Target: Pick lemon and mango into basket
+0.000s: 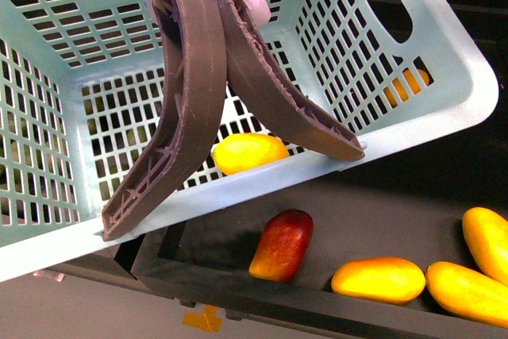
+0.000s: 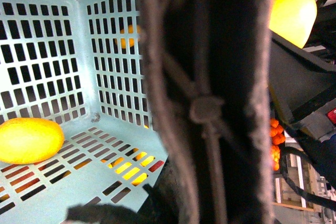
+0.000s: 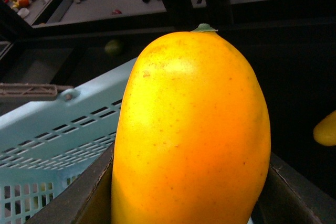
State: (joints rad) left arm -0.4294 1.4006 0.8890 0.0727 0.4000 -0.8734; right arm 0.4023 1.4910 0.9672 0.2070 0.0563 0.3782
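The teal basket (image 1: 413, 136) hangs tilted close to the front camera. Its two brown handles (image 1: 198, 93) are bound together by a white tie. My left gripper (image 2: 176, 200) is shut on these handles (image 2: 205, 103), which hide most of its jaws. The yellow lemon (image 1: 248, 152) lies on the basket's slotted floor; the left wrist view shows the lemon (image 2: 29, 140) against a side wall. My right gripper (image 3: 189, 205) is shut on the big orange-yellow mango (image 3: 191, 129), upright between its dark fingers (image 3: 86, 195), beside and above the basket's rim (image 3: 58, 119). That mango (image 2: 292, 17) also shows beyond the handles.
Below the basket is a dark tray (image 1: 238, 291) holding a red-blushed mango (image 1: 282, 245) and three orange-yellow mangoes (image 1: 379, 279). Round orange fruits (image 2: 275, 145) lie further off. Dark shelves (image 3: 273, 1) with red-blushed fruit stand behind the held mango.
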